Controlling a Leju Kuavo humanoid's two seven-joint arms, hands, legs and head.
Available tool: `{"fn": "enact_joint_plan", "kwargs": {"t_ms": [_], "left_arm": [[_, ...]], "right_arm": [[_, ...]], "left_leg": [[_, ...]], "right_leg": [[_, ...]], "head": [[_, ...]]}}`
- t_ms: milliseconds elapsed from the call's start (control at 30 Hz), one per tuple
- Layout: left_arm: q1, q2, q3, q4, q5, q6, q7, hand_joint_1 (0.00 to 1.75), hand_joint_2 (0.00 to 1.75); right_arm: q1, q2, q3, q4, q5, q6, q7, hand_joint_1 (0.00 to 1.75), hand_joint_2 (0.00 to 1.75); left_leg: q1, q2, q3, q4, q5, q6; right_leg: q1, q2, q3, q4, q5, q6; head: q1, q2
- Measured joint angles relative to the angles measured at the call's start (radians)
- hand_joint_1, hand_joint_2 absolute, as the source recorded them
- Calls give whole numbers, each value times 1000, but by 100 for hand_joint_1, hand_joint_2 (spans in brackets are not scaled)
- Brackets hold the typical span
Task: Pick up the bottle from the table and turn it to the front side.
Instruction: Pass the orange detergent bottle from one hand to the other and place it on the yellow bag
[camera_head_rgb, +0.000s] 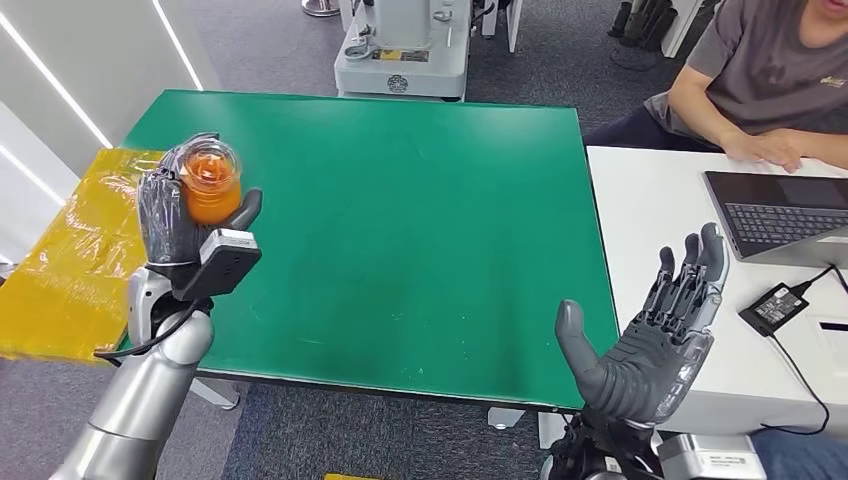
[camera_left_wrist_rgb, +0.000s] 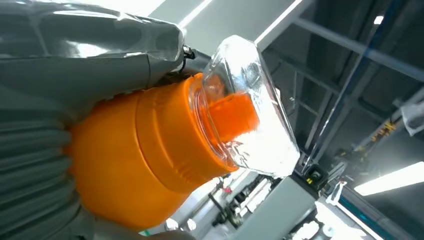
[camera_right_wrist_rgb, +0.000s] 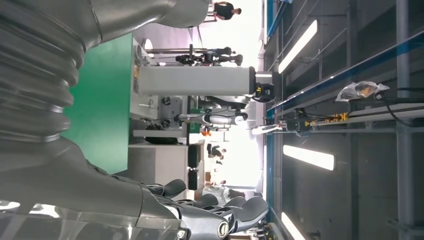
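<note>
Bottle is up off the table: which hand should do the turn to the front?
Left. The left hand already grips the orange bottle above the green table; the right hand is open, far off.

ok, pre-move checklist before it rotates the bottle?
1. Grip: left hand holds the orange bottle, lifted off the green table. ok.
2. Clear cap seated on the bottle. ok.
3. Front side facing the camera: no label visible. cannot tell.
4. Right hand open, palm forward, ready to assist. ok.
5. Person's hand rests on the white table, away from both arms. ok.
6. Yellow sheet close under the left arm, possible snag. cannot tell.
</note>
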Motion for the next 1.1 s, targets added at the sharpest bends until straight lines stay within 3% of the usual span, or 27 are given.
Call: {"fn": "enact_joint_plan", "kwargs": {"t_ms": [267, 867, 1100], "left_arm": [[-74, 59, -7, 160, -153, -47, 4, 175, 175], [-119, 103, -100, 427, -415, -28, 12, 175, 175], [-126, 127, -162, 485, -538, -69, 95, 175, 175]], "right_arm": [[-7, 0, 1, 1, -26, 0, 0, 0, 175], [-9, -3, 4, 1, -40, 0, 0, 0, 175], [15, -7, 4, -11, -24, 0, 0, 0, 175]], "left_leg": [[0, 0, 0, 0, 0, 0], [0, 1, 0, 0, 0, 0], [0, 1, 0, 0, 0, 0]], "right_leg": [[0, 0, 0, 0, 0, 0], [0, 1, -1, 0, 0, 0], [0, 2, -1, 0, 0, 0]], "head": [[0, 0], [0, 0], [0, 0]]}}
